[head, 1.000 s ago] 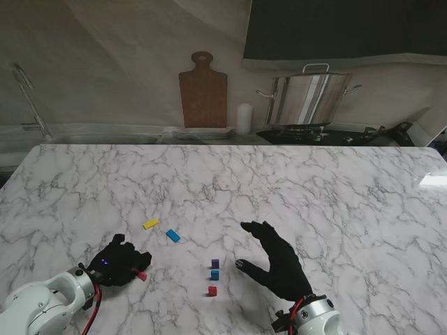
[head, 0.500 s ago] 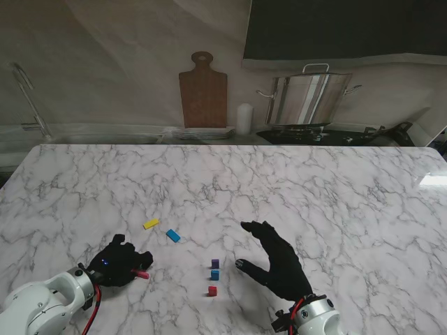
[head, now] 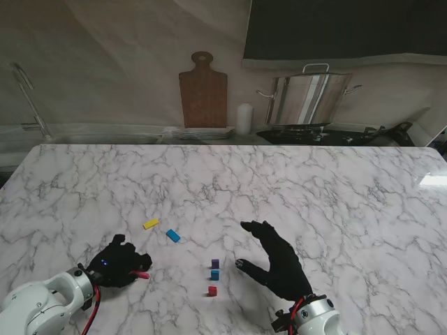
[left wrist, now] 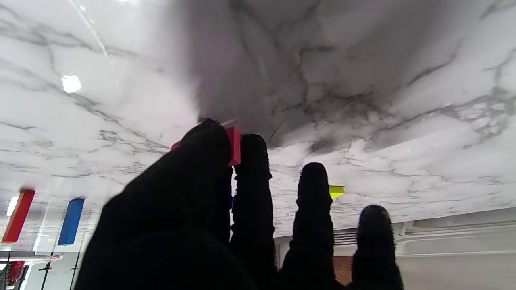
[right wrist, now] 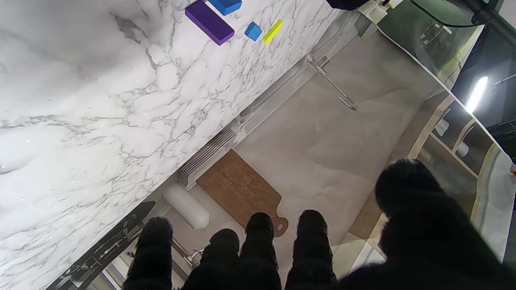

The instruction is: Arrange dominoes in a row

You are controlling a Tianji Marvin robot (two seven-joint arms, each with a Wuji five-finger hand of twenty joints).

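Now, from the stand, the left hand (head: 119,262) has turned the pink domino (head: 142,275) flatter than before, pinched near the marble table (head: 314,188); the right hand (head: 279,262) stays spread, empty. The left wrist view shows thumb and finger gripping it. The right wrist view shows the purple domino (right wrist: 209,22) close by.

marble table (head: 279,181), cutting board (head: 203,91), steel pot (head: 307,98)

- No text, label, brand, number or sign can be read in any view.
- The dominoes (head: 214,274) on the marble table (head: 314,188) show plain coloured faces, though they may be too small for any fine marking to show.
- The steel pot (head: 307,98) and the cutting board (head: 203,91) carry no readable lettering.
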